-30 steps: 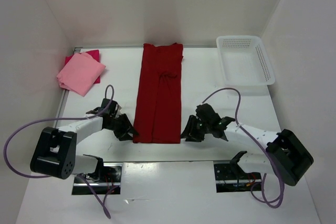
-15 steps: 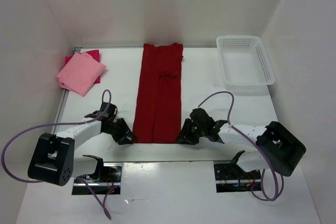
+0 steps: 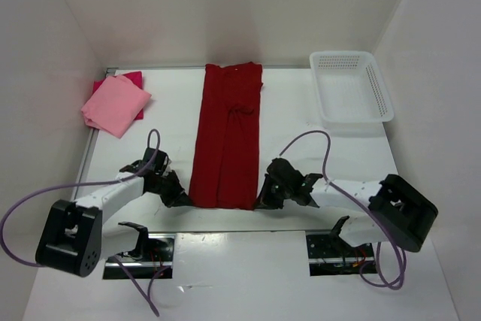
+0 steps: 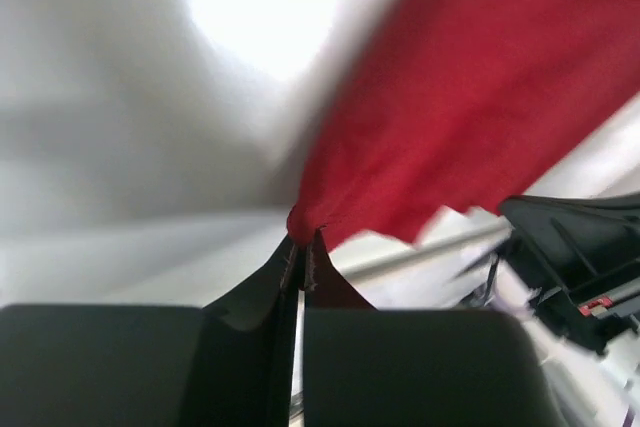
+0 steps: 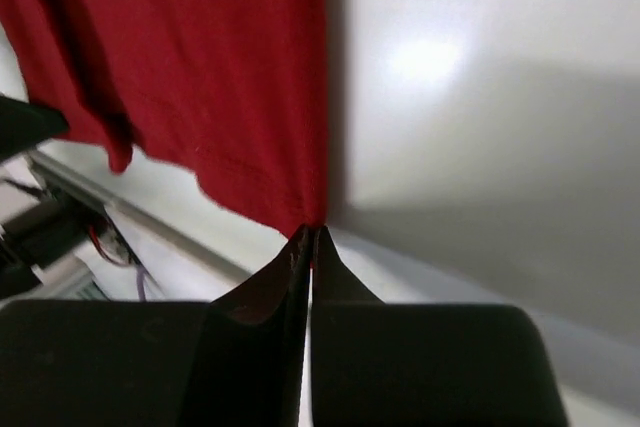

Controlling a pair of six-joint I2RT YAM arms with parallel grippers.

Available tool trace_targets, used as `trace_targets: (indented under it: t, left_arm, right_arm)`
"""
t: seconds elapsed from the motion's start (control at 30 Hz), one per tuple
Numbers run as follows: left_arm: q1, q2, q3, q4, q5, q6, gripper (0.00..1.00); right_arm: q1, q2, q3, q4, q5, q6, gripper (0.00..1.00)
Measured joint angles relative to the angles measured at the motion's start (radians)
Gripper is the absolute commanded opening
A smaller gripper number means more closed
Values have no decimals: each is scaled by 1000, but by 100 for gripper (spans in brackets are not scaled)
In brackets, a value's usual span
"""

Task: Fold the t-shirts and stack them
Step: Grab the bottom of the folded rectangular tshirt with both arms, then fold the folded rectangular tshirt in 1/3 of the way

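Observation:
A dark red t-shirt (image 3: pixel 228 137) lies as a long folded strip down the middle of the table. My left gripper (image 3: pixel 186 199) is shut on its near left corner (image 4: pixel 305 222). My right gripper (image 3: pixel 262 201) is shut on its near right corner (image 5: pixel 312 217). In both wrist views the pinched corner rises a little off the table. A light pink t-shirt (image 3: pixel 115 104) lies folded at the far left on top of a magenta-pink t-shirt (image 3: pixel 134 79), of which only the edges show.
A white perforated basket (image 3: pixel 350 86) stands at the far right. White walls close the table on the left, back and right. Purple cables loop from both arms over the near table.
Both grippers slid slightly toward the near edge at the red t-shirt's near corners and shut on them. The near hem has lifted slightly.

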Motion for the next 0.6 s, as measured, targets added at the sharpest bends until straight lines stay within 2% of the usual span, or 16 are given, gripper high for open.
trace_targets:
  t: [0.07,0.2,0.27,0.33,0.43,0.47,0.6]
  left_arm:
    - [-15,-74,0,-51,10,14,0]
    - [-45,-196,62,-219,28,47,0]
    - [-53,-217,124,-291,26,64,0]
    - [-54,-209,214,-349,14,73,0]
    - [-51,-132,379,-361,-20,93,0]
    - [-44,-84,443,-338,-26,100,0]
    - [-14,118,583,-220,-58,119,0]
  right_arm:
    - [51,-58,0,-53,3,19,0]
    - [129,-293,1,-177,-5,72,0]
    - [123,-411,21,-264,-6,79,0]
    - [55,-460,64,-328,-17,57,0]
    - [-146,-409,151,-350,-66,-30,0]
    - [-229,-346,189,-348,-83,-77,0]
    - [-389,-89,344,-337,-107,-226,0]
